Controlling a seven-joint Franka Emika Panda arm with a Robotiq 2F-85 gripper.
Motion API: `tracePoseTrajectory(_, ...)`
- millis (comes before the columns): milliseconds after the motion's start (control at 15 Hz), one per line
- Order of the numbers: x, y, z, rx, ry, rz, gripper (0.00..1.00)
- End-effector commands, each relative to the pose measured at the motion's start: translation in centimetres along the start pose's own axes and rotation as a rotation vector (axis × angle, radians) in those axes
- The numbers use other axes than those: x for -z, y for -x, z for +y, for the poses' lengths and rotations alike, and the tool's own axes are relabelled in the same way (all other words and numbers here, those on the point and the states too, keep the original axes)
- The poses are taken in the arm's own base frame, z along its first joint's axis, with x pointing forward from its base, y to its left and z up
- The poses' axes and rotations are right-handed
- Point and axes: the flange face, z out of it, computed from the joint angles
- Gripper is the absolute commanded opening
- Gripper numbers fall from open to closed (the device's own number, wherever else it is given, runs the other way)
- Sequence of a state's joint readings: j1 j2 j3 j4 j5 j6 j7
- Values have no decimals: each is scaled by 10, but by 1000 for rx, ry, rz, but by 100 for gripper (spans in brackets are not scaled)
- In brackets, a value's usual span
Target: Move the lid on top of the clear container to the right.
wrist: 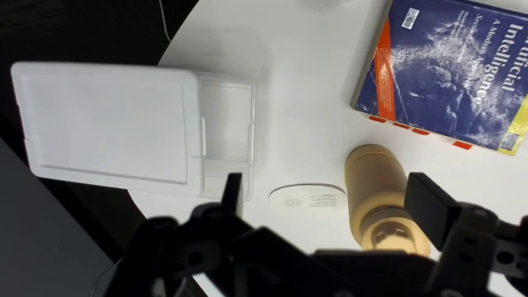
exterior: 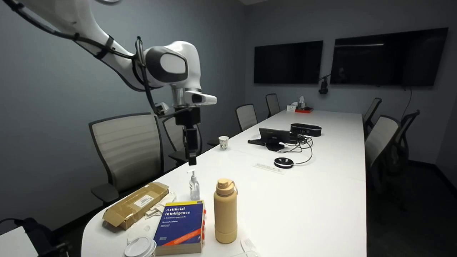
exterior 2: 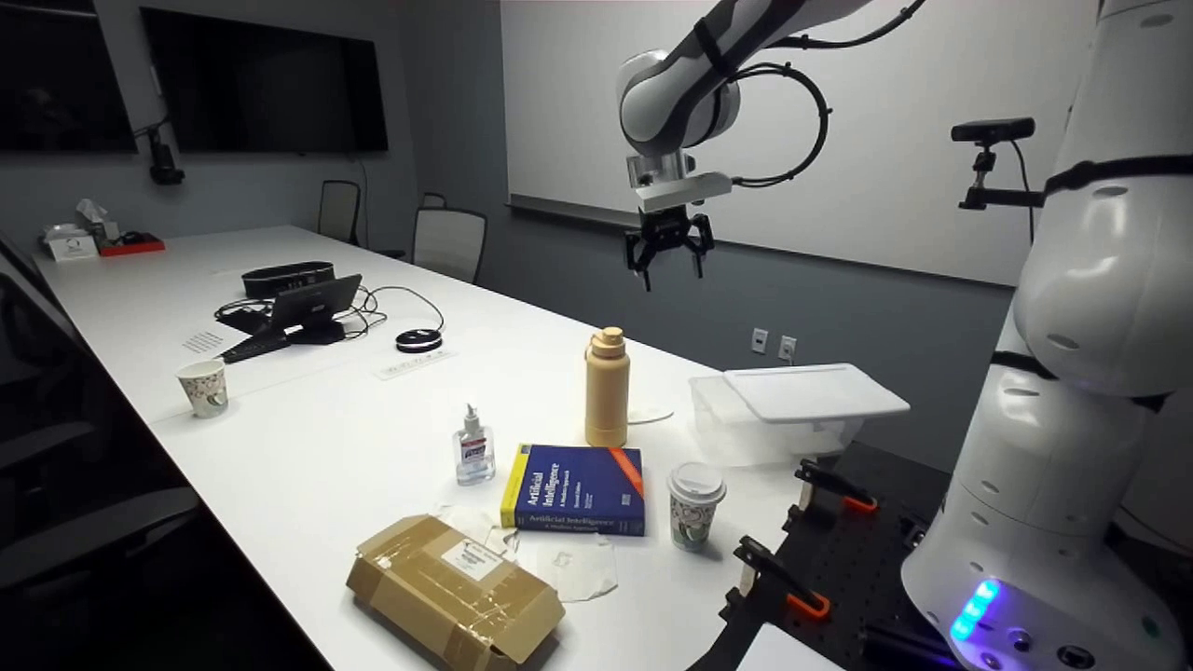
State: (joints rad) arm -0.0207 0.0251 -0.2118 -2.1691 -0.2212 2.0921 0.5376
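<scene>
The pale grey-white lid (exterior 2: 811, 391) lies on the clear container (exterior 2: 732, 433), shifted to one side. In the wrist view the lid (wrist: 109, 128) covers the left part and reaches past the table edge. The right end of the container (wrist: 227, 119) is uncovered there. My gripper (exterior 2: 673, 278) is open and empty, high above the table. In the wrist view the gripper (wrist: 324, 187) has its fingers wide apart, with the tan bottle (wrist: 373, 181) and a white disc (wrist: 307, 196) below them. The lid is out of sight in an exterior view where the gripper (exterior: 192, 162) also shows.
The bottle (exterior 2: 607, 401) stands upright near the container. A blue book (exterior 2: 578, 489), a lidded paper cup (exterior 2: 694, 513), a sanitizer bottle (exterior 2: 473, 452) and a cardboard box (exterior 2: 457, 587) are on the table. Clamps (exterior 2: 783, 578) and the robot base are beside the container.
</scene>
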Motion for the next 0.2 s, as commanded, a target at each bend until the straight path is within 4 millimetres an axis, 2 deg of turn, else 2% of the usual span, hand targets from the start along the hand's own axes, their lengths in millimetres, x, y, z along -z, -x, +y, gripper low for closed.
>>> tracePoseTrajectory(0, 27, 19, -8, 22, -6, 31, 100)
tracePoseTrajectory(133, 32, 23, -14, 34, -18, 47, 100)
